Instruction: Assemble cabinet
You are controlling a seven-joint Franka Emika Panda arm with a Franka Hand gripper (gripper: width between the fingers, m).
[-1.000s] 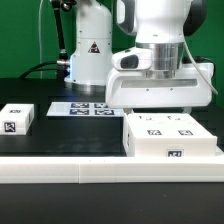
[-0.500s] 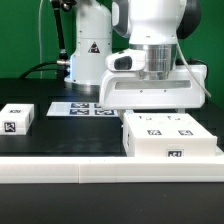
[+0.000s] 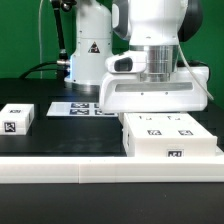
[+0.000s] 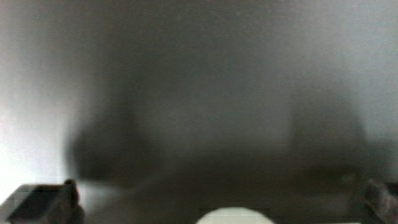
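Observation:
The cabinet (image 3: 170,136) is the large white box with black-and-white tags on its top and front. It lies on the black table at the exterior view's right. My gripper (image 3: 152,107) hangs just above and behind its far edge, and its fingertips are hidden behind the box. In the wrist view the gripper (image 4: 214,205) has its two dark fingers (image 4: 45,202) at opposite edges of the picture, wide apart. Only a blurred grey surface and a pale round blur (image 4: 228,215) show between them. Nothing looks clamped.
A small flat white tagged block (image 3: 17,118) lies at the exterior view's left. The marker board (image 3: 80,108) lies flat behind the middle of the table. The arm's base (image 3: 88,50) stands at the back. A white ledge (image 3: 100,176) runs along the front.
My gripper has shifted slightly toward the exterior view's left and looks a little larger than a second ago. It has hardly moved in the last half second. The parts stay put.

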